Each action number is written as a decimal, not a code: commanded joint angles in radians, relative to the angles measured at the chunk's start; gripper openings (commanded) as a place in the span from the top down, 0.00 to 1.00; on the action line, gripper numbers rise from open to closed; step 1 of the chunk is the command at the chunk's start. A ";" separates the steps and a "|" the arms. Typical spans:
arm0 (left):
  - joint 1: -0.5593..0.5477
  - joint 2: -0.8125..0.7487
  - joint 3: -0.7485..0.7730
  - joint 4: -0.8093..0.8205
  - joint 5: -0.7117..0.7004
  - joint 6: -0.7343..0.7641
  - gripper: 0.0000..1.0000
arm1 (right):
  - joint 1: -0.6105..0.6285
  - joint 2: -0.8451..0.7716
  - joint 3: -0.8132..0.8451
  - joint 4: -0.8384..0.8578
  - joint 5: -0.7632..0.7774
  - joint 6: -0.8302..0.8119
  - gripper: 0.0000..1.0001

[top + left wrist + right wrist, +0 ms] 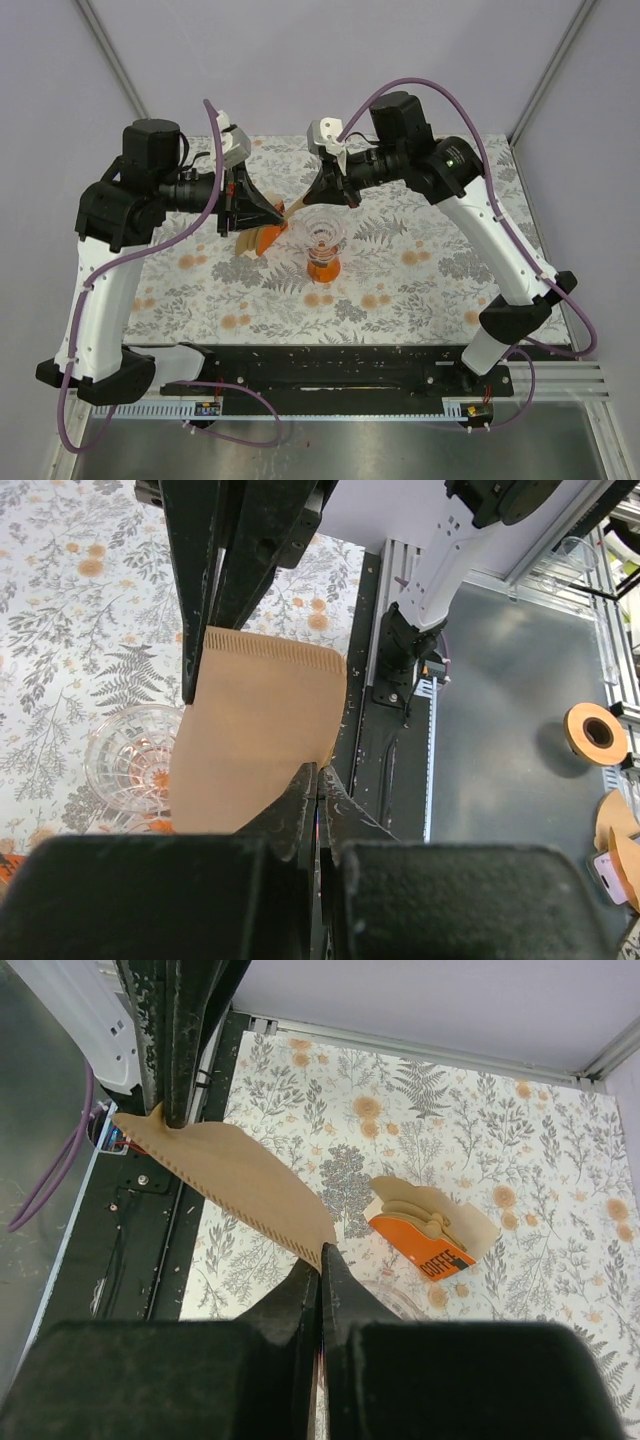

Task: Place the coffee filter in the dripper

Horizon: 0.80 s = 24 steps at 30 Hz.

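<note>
Left wrist view shows the left claw (318, 775) clenched on the lower corner of the coffee filter (255, 730). The right claw (320, 1255) is clamped on the opposite, perforated edge. Both pinch the one paper sheet, which hangs flat between them in the air above the dripper (125, 755), a little off to one side of its mouth and not touching it.

The two-point hold looks deliberate. With a grip on each side, the arms can likely pull the seams apart so the flat fan opens into a cone. The height above the dripper leaves room for that before lowering.

The dripper stands upright on the tabletop (420, 280), its open mouth upward and nothing in it. The stack of spare filters in the orange holder (425, 1235) lies beside the dripper, apart from both claws. The filter is not yet spread or seated, so most of the placing remains.
</note>
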 commanded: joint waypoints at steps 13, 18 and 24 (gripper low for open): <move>-0.012 -0.020 0.024 0.098 -0.234 -0.005 1.00 | 0.002 -0.001 0.040 0.020 -0.077 0.015 1.00; -0.012 -0.022 0.018 0.083 -0.082 -0.017 1.00 | 0.001 0.012 0.058 0.020 -0.005 0.052 1.00; -0.012 -0.023 0.024 0.058 -0.086 -0.008 1.00 | 0.002 0.050 0.113 0.004 0.071 0.113 1.00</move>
